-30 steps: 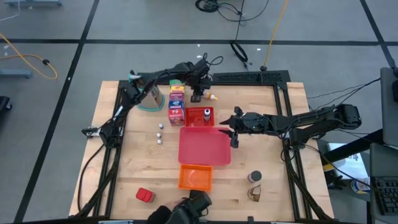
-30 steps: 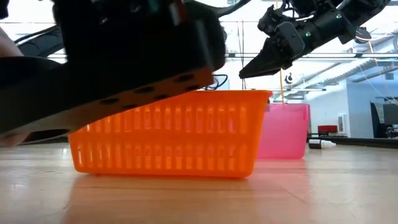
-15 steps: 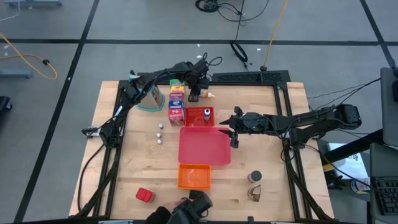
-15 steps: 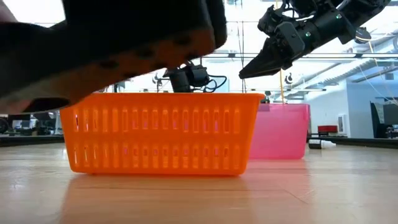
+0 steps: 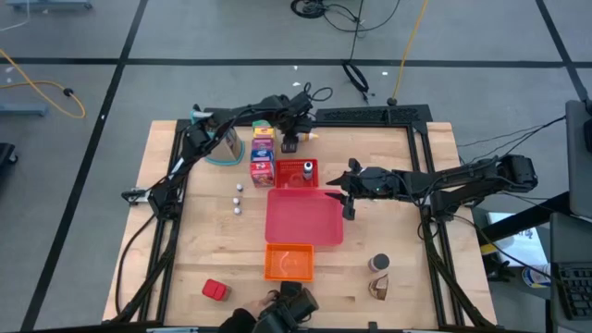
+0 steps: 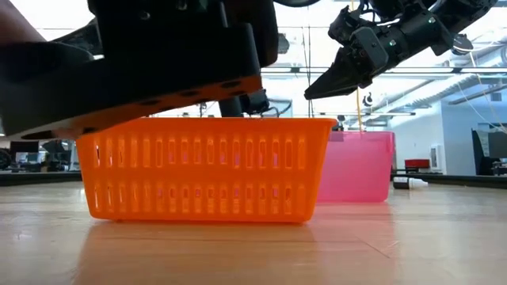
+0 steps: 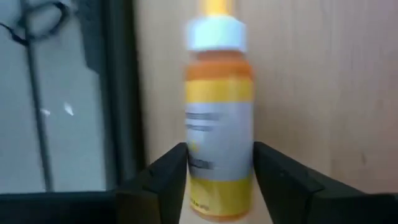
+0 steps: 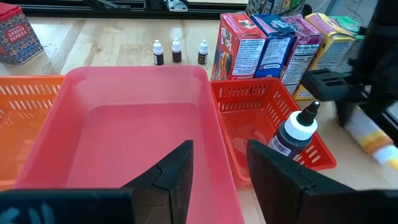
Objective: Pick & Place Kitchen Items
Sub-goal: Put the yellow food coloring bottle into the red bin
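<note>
The left gripper (image 5: 290,141) sits near the table's (image 5: 407,185) far edge, just right of the far end of the row of food boxes (image 5: 263,148). Its fingers (image 7: 163,180) lie on either side of the yellow squeeze bottle (image 7: 219,118), which lies on the wood with its white collar and yellow tip pointing away from the gripper. The gap is about the bottle's width, and the fingers are opening, though real contact is hard to judge from the blurred wrist view.

The right gripper (image 5: 348,201) hangs above the right edge of the pink tray (image 5: 303,217) at the table's middle, clear of everything, its fingers (image 8: 173,168) spread and empty.

The small red basket (image 8: 261,118) stands between the boxes and the pink tray and holds a dark bottle with a white cap (image 8: 295,134). The orange basket (image 6: 206,168) sits just at the near side of the pink tray. Three tiny dropper bottles (image 8: 177,51) stand on the wood left of the trays. A red block (image 5: 215,290) lies toward the near left corner; a round jar (image 5: 378,264) and a brown piece (image 5: 378,289) lie toward the near right corner. The metal grater (image 5: 225,143) stands left of the boxes.

A dark object (image 6: 158,55), held from the table's near edge, fills the low view's upper left.
</note>
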